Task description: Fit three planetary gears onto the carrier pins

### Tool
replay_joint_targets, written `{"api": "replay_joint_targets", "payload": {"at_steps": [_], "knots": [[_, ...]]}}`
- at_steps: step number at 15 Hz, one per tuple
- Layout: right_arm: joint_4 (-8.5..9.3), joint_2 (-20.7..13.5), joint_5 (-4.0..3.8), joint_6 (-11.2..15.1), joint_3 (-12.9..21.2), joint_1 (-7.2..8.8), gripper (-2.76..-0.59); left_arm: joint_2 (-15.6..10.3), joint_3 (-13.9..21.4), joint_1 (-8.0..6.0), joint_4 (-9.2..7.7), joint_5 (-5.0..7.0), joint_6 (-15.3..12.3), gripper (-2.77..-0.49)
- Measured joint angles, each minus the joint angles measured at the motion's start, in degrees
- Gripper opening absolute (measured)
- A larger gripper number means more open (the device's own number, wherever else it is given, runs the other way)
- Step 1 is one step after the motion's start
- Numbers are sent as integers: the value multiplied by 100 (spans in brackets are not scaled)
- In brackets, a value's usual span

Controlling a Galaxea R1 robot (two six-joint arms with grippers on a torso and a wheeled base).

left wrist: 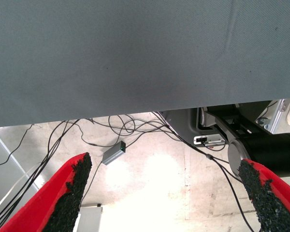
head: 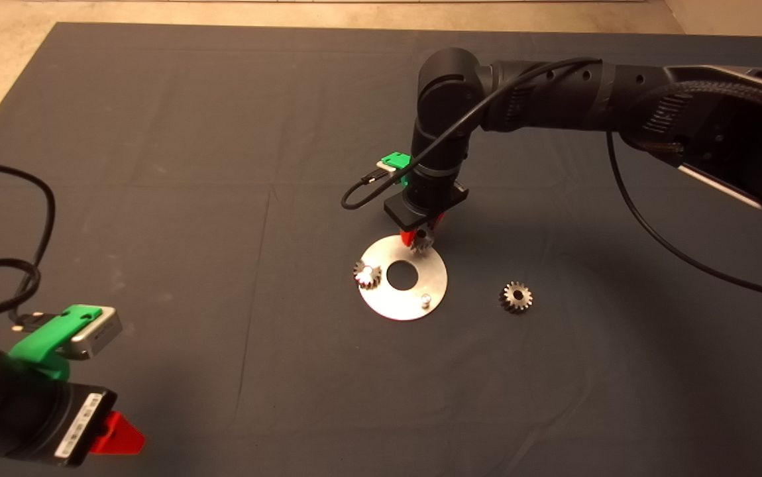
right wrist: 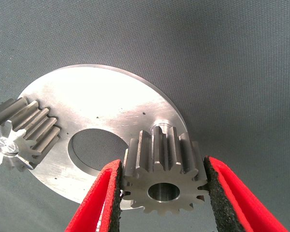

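— Where do we stand on the gears?

— I count one done. On the disc (head: 402,301) there is a gear (head: 367,274) seated on a pin at the left side of the central hole, with the pin's tip showing through its bore in the right wrist view (right wrist: 5,145). So one of three is on.

— And the second?

— That is the one I have in hand. The right gripper (head: 422,242) is over the far edge of the disc, its red fingers (right wrist: 99,200) closed onto a gear (right wrist: 163,171), pads pressing its teeth on both sides. Just behind that gear I see the top of a carrier pin (right wrist: 160,126), so I judge the bore is near the pin but not yet over it. I would not call it seated.

— The third?

— The third gear (head: 515,296) lies flat on the mat (head: 222,165), apart from the disc on its right. The pin (head: 425,299) at the near right of the disc stands bare.

— Your left arm?

— The left gripper (head: 116,434) waits at the lower left corner of the mat. Its fingers (left wrist: 70,193) stand wide apart with nothing between them; that camera sees only the mat's edge and cables (left wrist: 135,128) on the floor.

— So what is left?

— Seat this gear, then fetch the loose one for the bare pin.
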Motion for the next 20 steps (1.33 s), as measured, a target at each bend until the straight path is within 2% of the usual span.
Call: {"api": "replay_joint_targets", "payload": {"at_steps": [7,13,20], "knots": [[-1,2,-2,0,-17,0,-228,-1,0,0,-16,0,0,-109],[-4,83,15,-6,-403,-27,-228,-30,13,-2,-20,0,0,-109],[-17,101,11,-17,-479,21,-219,-28,13,-2,-21,0,0,-109]]}}
